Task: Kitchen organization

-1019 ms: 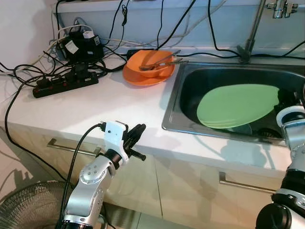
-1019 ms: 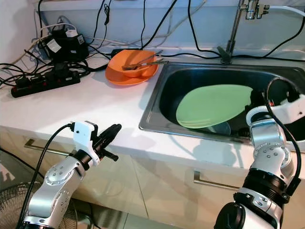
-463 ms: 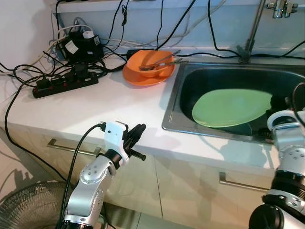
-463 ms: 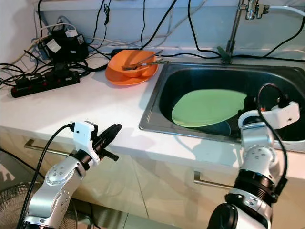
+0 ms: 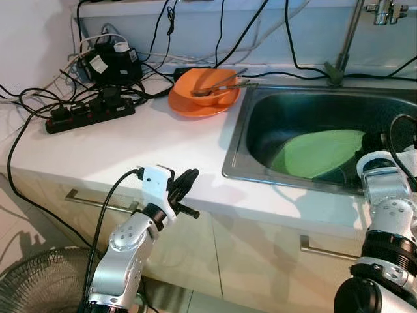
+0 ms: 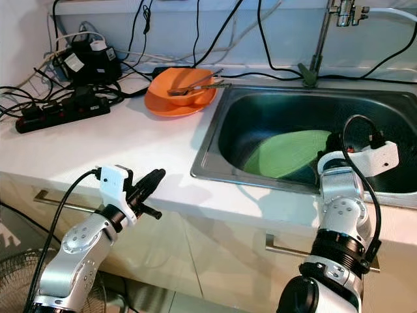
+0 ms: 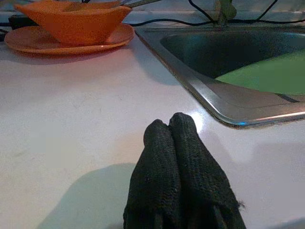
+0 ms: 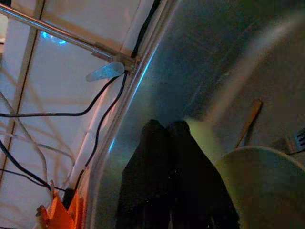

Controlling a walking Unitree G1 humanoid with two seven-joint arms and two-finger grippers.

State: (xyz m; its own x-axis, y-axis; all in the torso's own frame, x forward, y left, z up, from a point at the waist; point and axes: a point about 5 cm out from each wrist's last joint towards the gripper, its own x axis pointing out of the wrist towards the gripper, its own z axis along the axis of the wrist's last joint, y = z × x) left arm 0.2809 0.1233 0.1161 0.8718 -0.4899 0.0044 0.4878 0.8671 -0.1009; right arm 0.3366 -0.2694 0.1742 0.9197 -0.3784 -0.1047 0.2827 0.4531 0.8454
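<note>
**Operator:** I'm looking down at a white counter (image 5: 150, 140) with a steel sink (image 5: 234, 147) set into it on the right. The green plate (image 5: 319, 153) lies tilted inside the basin, its near edge hidden behind the sink's front rim.

**Second:** Where's your right gripper (image 8: 167, 131)?

**Operator:** Down inside the sink, at the plate's right edge. From its wrist camera I see the two black fingers pressed together with the plate's edge between them. The same view shows a pale bowl (image 8: 259, 183) and a wooden stick (image 8: 249, 121) on the sink floor, though it is dim there.

**Second:** And the left one?

**Operator:** The left gripper (image 7: 170, 125) hovers at the counter's front edge, well apart from the sink, fingers closed on nothing, pointing across the worktop.

**Second:** Anything else on the counter?

**Operator:** An orange bowl (image 5: 212, 88) sits on an orange plate (image 5: 189, 104) at the back, just left of the sink, with metal utensils (image 5: 225, 83) resting in it. Further left a black power strip (image 5: 88, 114) lies among tangled cables. The faucet pipe (image 5: 345, 39) rises behind the sink, and a fan grille (image 5: 39, 283) shows on the floor at lower left.
</note>
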